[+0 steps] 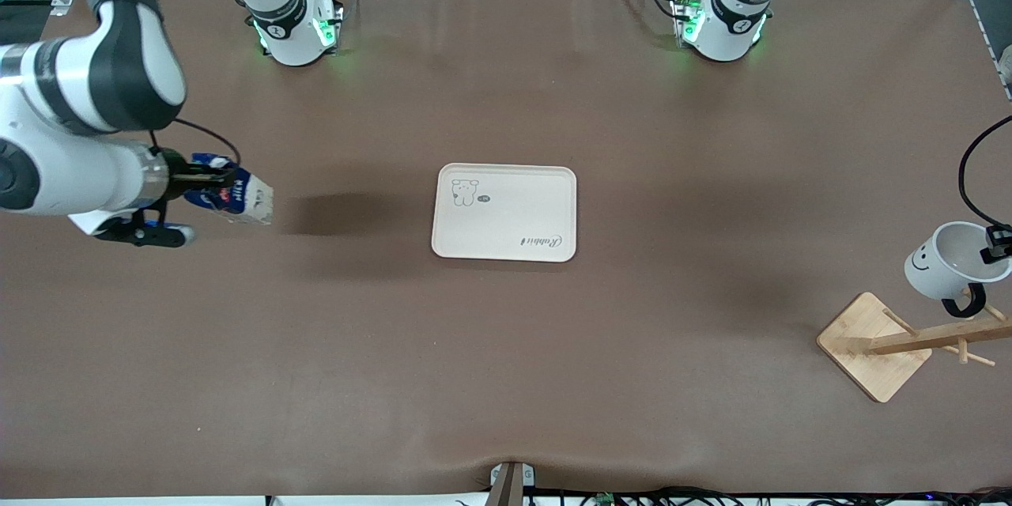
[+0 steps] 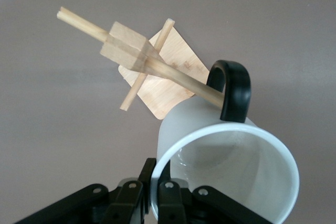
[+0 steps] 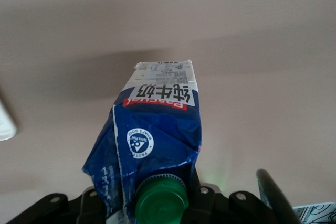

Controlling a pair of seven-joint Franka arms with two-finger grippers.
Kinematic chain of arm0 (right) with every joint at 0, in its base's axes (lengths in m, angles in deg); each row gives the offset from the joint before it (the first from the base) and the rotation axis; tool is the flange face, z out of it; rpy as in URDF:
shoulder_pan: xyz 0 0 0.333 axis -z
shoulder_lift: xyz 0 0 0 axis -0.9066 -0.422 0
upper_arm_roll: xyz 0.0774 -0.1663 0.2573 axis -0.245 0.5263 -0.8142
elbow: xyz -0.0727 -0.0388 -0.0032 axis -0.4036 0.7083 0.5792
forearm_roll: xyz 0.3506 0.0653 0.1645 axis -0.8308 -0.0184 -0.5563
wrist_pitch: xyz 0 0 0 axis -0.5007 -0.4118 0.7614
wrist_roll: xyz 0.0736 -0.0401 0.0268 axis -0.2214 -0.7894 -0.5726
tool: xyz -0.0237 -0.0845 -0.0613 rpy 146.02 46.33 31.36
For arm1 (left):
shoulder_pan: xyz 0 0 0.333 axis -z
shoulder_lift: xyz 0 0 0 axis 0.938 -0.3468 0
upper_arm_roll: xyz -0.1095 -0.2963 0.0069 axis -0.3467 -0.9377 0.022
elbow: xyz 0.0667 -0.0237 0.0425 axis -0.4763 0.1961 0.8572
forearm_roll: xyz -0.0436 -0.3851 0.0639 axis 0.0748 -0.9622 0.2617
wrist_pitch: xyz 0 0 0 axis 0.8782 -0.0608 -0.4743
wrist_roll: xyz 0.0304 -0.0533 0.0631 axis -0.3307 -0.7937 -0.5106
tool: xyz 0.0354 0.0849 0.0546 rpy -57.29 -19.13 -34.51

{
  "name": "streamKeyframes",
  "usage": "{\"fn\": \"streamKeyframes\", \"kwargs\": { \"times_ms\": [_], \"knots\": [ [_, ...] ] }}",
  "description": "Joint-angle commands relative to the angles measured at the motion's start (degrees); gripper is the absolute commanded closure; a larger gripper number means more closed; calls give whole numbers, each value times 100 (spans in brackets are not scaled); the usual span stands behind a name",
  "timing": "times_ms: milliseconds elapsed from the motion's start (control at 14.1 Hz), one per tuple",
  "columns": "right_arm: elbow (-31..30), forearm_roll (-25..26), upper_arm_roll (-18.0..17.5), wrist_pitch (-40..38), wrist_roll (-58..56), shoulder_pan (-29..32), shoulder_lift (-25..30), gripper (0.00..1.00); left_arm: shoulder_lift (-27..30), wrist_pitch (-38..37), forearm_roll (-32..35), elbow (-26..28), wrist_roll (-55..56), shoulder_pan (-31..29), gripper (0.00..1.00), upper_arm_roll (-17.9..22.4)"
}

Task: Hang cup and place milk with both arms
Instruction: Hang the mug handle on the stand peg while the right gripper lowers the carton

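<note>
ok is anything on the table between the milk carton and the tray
Nothing visible. The right gripper holds the milk carton in the air toward the right arm's end, and only bare tabletop lies between it and the tray.

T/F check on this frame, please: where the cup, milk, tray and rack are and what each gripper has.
1. The left gripper grips the cup by its rim. True.
2. The cup's handle has a peg of the wooden rack through it. True, as the left wrist view shows.
3. The milk stands on the tray. False: the right gripper holds it in the air, off toward the right arm's end, and nothing is on the tray.
4. The milk's green cap is off. False: it is on the carton.
5. The rack lies at the right arm's end of the table. False: it is at the left arm's end.
</note>
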Motion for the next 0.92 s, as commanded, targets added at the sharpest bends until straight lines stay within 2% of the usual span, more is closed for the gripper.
{"fn": "streamKeyframes", "kwargs": {
  "times_ms": [0,283,425,496,567,638,779,850],
  "knots": [
    [-780,165,-137,572,-280,307,281,100,-153,95,-7,-184,-176,-64,100,-37],
    [-1746,174,-137,1529,-1077,1045,307,100,-294,165,-7,-281,-168,-56,100,-37],
    [-2055,174,-146,1883,-1282,1205,343,100,-391,165,-7,-395,-168,-56,100,-45],
    [-2135,156,-146,1884,-1265,1214,369,100,-400,165,-7,-396,-150,-47,73,-46],
    [-2231,130,-146,1927,-1239,1205,395,100,-400,165,-16,-396,-72,-38,20,-46],
    [-2276,104,-146,1997,-1212,1214,395,100,-400,217,-16,-396,-71,-29,0,-54],
    [-2285,103,-146,2007,-1212,1223,387,100,-382,227,-16,-396,-62,-20,0,-98],
    [-2302,103,-137,2016,-1221,1231,352,77,-356,227,-34,-396,-53,-3,0,-107]
  ]
}}
